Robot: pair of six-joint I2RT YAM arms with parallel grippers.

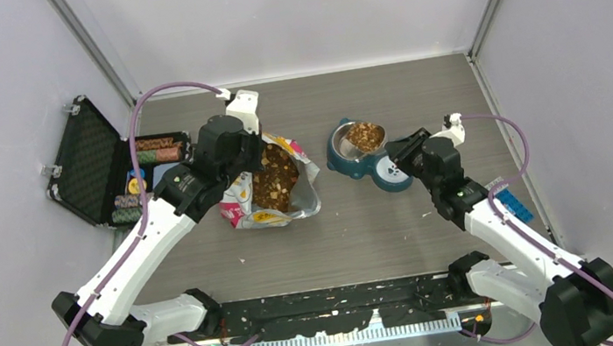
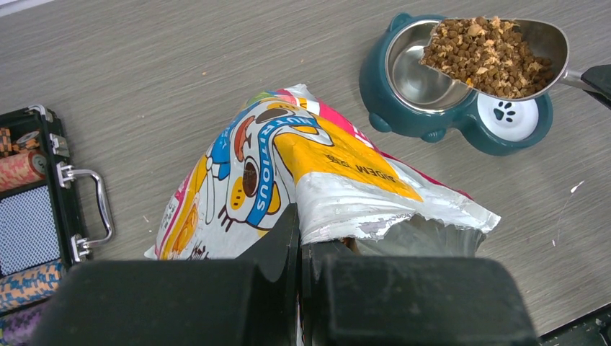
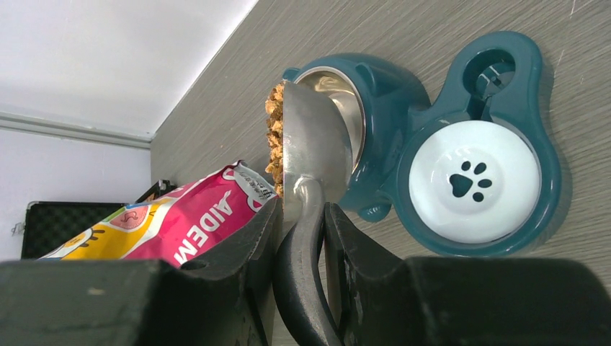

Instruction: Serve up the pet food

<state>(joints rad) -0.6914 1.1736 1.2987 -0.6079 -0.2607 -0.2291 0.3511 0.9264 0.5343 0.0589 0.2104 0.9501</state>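
– Where does the pet food [image 2: 490,54] sit?
– Heaped in the metal scoop [image 2: 545,37], which hangs over the steel bowl [image 2: 412,71] of the teal feeder [image 2: 403,121], right of the middle of the bench [image 1: 381,234]; more fills the open bag [image 2: 288,155] beside it
– And the pincers?
– The right gripper [image 3: 301,216] is clamped on the scoop's handle. The left gripper [image 2: 299,245] pinches the bag's torn rim, fingers [image 2: 277,241] nearly together. An open black case [image 1: 91,168] lies at the left edge

Bare tabletop [image 1: 338,240] lies between food bag [image 1: 247,208] and feeder [image 1: 340,163]; case [image 1: 91,168] stands left.
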